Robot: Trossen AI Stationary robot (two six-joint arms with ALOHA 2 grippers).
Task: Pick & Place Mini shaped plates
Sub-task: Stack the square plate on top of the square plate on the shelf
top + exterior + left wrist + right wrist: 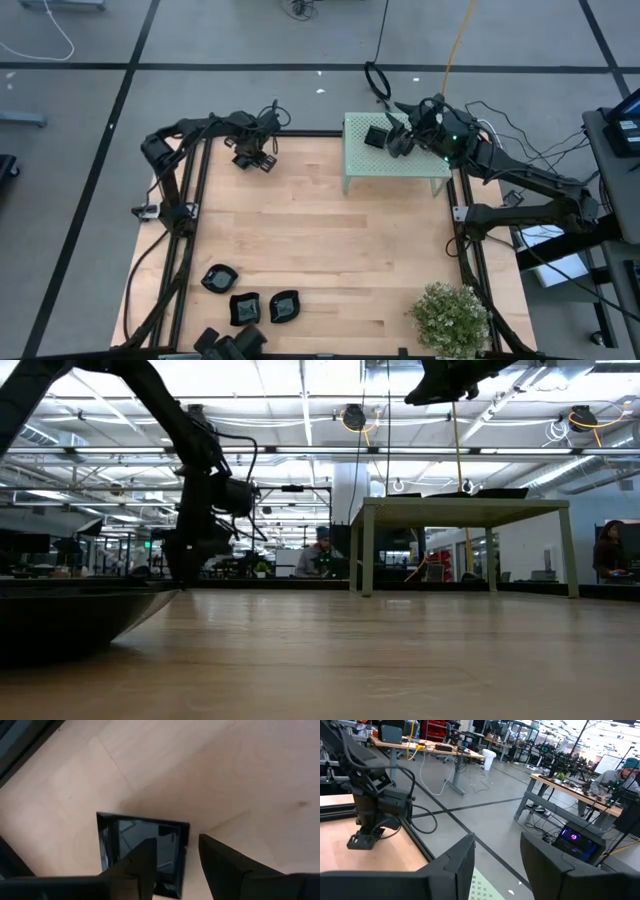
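A square glossy black mini plate lies on the wooden table at its far left. My left gripper is over it, pointing down and open. One finger is over the plate's inside and the other is outside its edge; no touch shows. Another black plate lies on top of the pale green perforated stand at the far right. My right gripper hovers above the stand, open and empty.
Several more black plates lie near the table's near left corner; one looms dark in the low view. A potted plant stands at the near right corner. The middle of the table is bare wood. People sit at desks beyond the table.
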